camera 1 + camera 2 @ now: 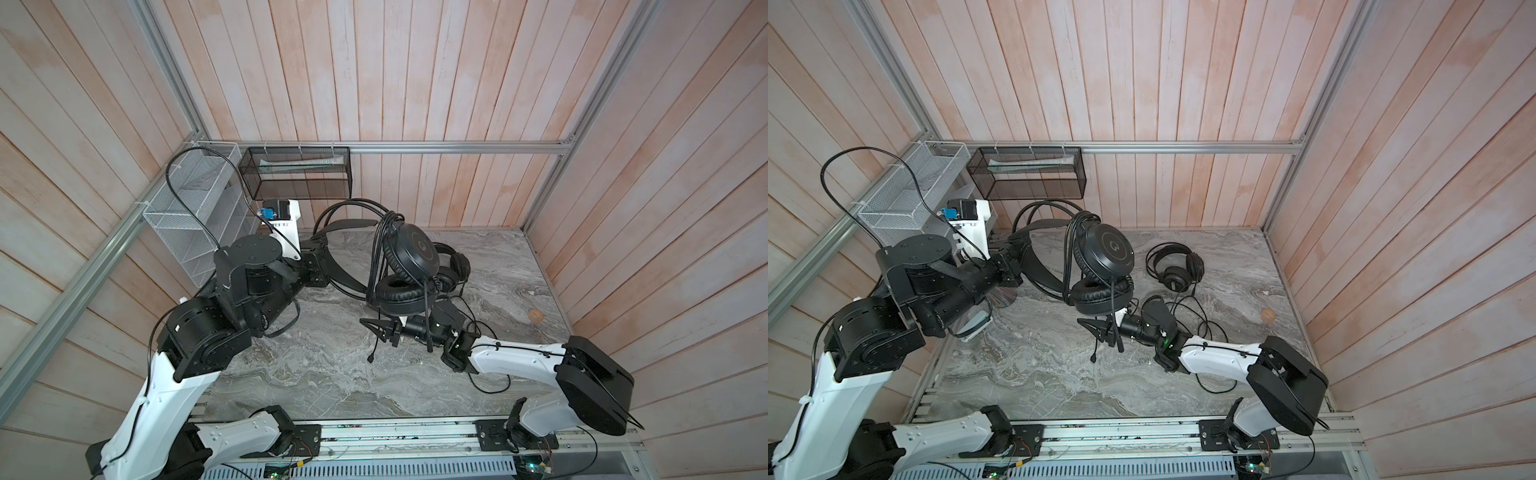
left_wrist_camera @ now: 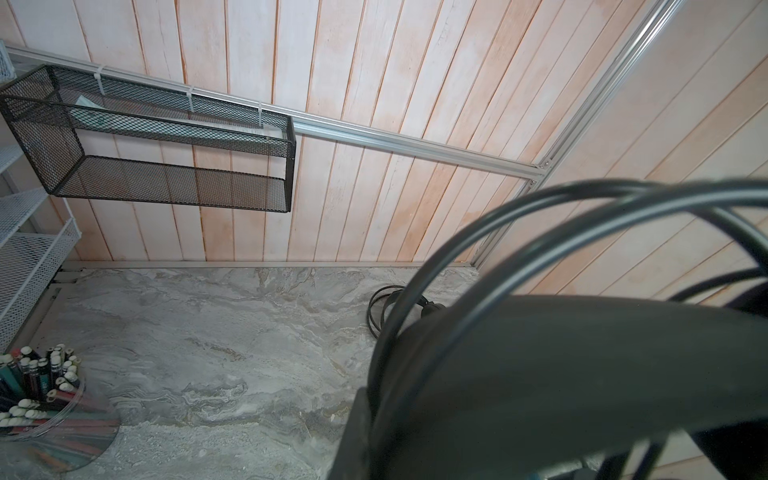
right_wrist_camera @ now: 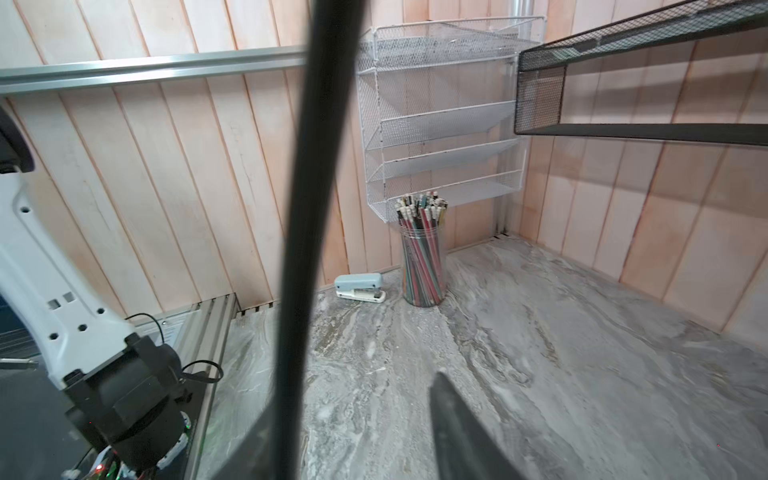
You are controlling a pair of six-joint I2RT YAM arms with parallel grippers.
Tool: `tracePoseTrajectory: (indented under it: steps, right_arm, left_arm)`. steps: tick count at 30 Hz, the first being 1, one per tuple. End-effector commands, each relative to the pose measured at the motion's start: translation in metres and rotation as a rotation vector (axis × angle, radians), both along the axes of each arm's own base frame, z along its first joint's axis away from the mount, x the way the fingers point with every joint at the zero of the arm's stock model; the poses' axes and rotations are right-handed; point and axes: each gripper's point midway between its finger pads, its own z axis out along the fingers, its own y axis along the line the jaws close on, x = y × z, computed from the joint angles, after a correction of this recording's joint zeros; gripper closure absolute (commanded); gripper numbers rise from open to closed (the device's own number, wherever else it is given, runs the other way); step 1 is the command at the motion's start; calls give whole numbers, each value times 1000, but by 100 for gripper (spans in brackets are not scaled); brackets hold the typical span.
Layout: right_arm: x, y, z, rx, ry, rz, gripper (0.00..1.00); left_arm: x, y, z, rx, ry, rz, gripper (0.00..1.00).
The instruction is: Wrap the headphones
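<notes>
My left claw (image 1: 321, 261) is clamped on the headband of the black smooth-cupped over-ear headset (image 1: 413, 249), dangling it over the grey marble tabletop (image 1: 332, 374). My right claw (image 1: 380, 328) sits apart underneath, thin black cable (image 3: 307, 208) hanging beside its jaws.

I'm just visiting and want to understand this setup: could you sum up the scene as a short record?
Left gripper: shut on the large headset's headband, holding it above the table
Right gripper: open, below the cups, beside the hanging cable
Wrapping: cable looped over the large headset, its end dangling
Small headset: lying on the table, untouched
</notes>
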Motion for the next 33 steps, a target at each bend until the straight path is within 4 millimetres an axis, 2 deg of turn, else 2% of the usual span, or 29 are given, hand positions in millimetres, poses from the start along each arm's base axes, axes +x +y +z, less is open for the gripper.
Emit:
tracePoseTrajectory:
  steps: [1,3,7,17,25,33]
  right_arm:
    - [26,-16,-6,24,18,-133,77]
    - [25,-14,-11,4,25,-123,88]
    - [22,-9,-24,-24,62,-101,100]
    - [0,15,-55,-114,104,-63,100]
    - [-23,39,-69,-211,54,-26,100]
    - [-44,43,-70,-241,26,-6,100]
  left_arm:
    - [-9,12,43,-138,-109,19,100]
    - [-9,14,43,-136,-112,25,100]
    - [-10,23,46,-150,-123,63,100]
    - [5,49,45,-135,-156,231,100]
    - [27,58,33,-138,-129,278,100]
    - [55,67,13,-182,-71,302,100]
